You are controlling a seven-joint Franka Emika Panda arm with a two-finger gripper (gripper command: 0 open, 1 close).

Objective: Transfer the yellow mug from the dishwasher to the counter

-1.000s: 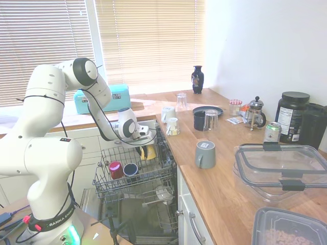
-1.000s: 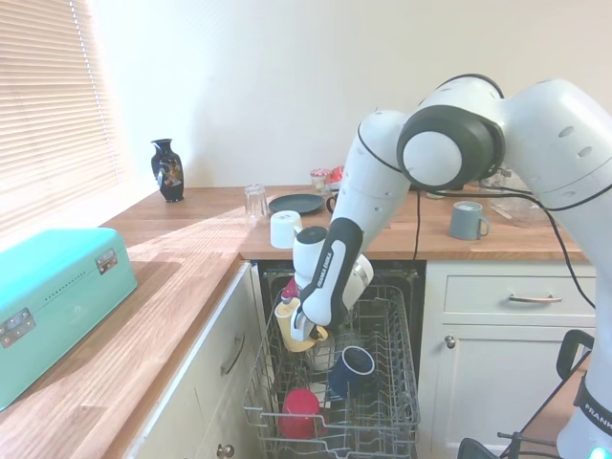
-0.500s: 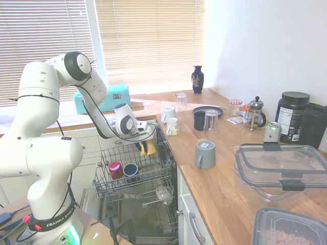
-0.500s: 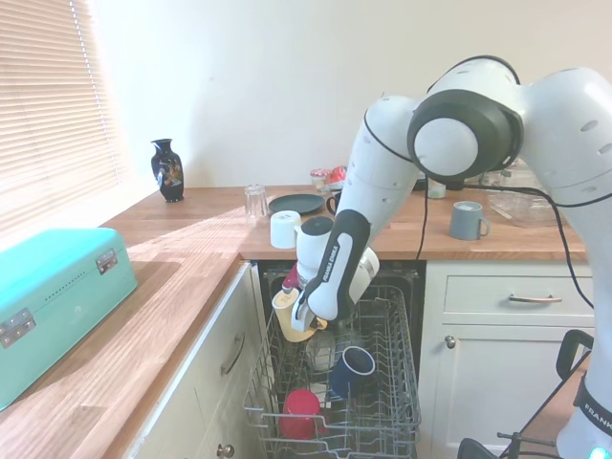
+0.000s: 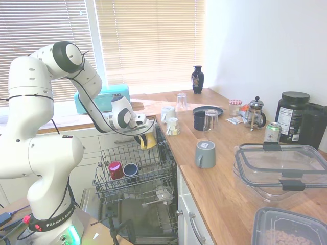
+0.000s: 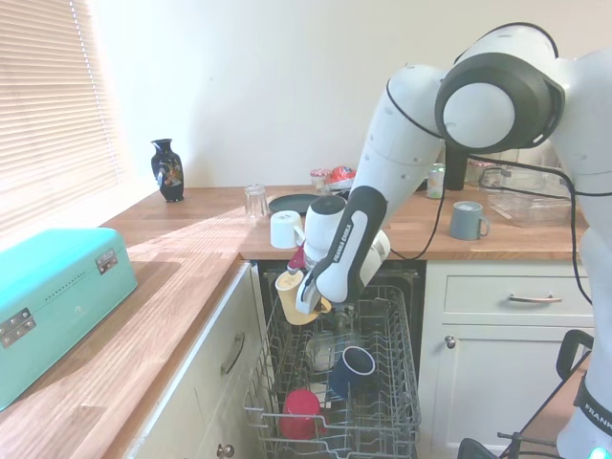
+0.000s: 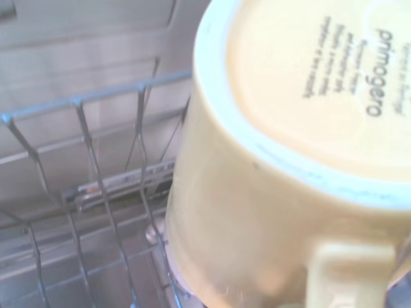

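Observation:
The yellow mug point(image 5: 148, 141) hangs above the dishwasher's wire rack point(image 5: 134, 171), lifted free of it and tilted. My gripper point(image 5: 142, 134) is shut on the mug. From the opposite side the mug point(image 6: 295, 295) shows its pale base turned up and away, with the gripper point(image 6: 309, 302) closed on its side above the rack point(image 6: 384, 381). Up close, the wrist view is filled by the mug point(image 7: 257, 192), its printed base and its handle, with rack wires behind. The wooden counter point(image 5: 225, 178) runs along the right of the open dishwasher.
A red cup point(image 5: 115, 169) and a dark blue cup point(image 5: 130, 168) sit in the rack. On the counter stand a grey mug point(image 5: 205, 154), two white mugs point(image 5: 172, 125), a glass point(image 5: 211, 121), a dark mug point(image 5: 199, 120) and plastic tubs point(image 5: 280, 171). A teal box point(image 5: 104, 98) sits behind the arm.
The arm has risen, carrying the yellow mug up out of the rack and slightly toward the counter's back corner. The cups in the rack have not moved.

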